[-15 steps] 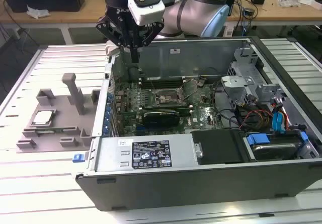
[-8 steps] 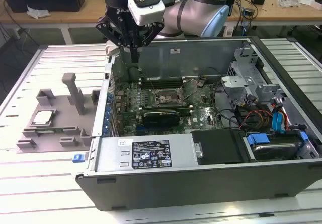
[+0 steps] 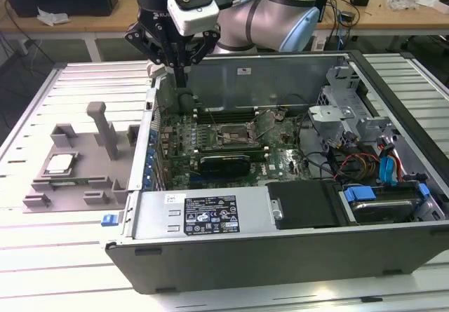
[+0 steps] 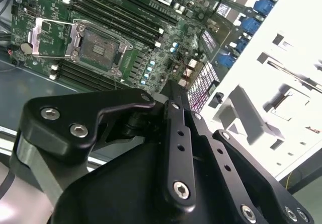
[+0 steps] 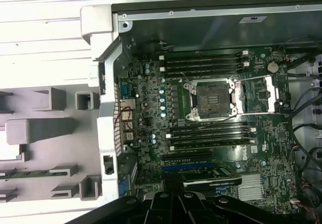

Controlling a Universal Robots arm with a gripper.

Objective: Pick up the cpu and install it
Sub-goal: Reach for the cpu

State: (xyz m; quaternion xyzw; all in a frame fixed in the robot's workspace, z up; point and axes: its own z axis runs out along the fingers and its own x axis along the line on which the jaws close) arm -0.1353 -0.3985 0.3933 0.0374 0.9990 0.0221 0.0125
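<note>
Gripper (image 3: 180, 79) pinched closed, empty, above the case (image 3: 210, 217) wall; cpu (image 3: 59, 163) lies flat in the grey fixture (image 3: 95, 163) at its 8 o'clock in the exterior view, so I'd grip level, edges only.

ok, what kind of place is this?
Likely a robotics lab bench for PC assembly: an open grey metal computer case with a green motherboard sits on a white slatted metal table, a grey plastic parts fixture beside it, wooden benches strewn with cables behind.
</note>
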